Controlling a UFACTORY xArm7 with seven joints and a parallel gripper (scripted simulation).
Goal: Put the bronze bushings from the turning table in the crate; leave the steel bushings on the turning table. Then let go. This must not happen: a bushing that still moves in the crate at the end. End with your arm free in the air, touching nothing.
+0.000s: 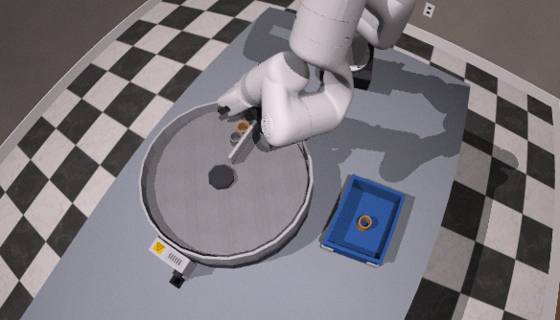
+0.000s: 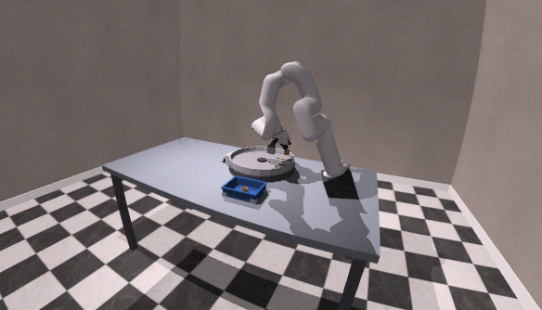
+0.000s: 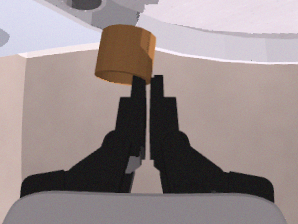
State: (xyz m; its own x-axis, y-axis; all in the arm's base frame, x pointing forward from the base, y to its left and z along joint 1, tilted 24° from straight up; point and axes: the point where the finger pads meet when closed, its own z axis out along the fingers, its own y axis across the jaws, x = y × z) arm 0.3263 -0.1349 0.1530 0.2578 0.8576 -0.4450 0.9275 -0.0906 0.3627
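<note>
My gripper [image 3: 148, 93] [image 2: 287, 148] is shut on the wall of a bronze bushing [image 3: 124, 52] [image 2: 287, 152] and holds it tilted above the turning table [image 1: 192, 209] [image 2: 246, 161]. In the top view a bronze ring [image 1: 243, 126] shows by a steel bushing [image 1: 235, 137]; I cannot tell whether it is the held one. A small bronze patch [image 2: 283, 159] shows low on the turning table in the exterior view. Another bronze bushing [image 1: 363, 223] [image 2: 244, 188] stands in the blue crate [image 1: 340, 209] [image 2: 240, 195]. The arm hides part of the turning table.
A pale bar [image 1: 242, 143] reaches inward over the turning table beside the steel bushing. A dark hub [image 1: 221, 176] is at its middle. A raised rim surrounds the disc. A white box [image 1: 168, 254] with a warning label is on its near side.
</note>
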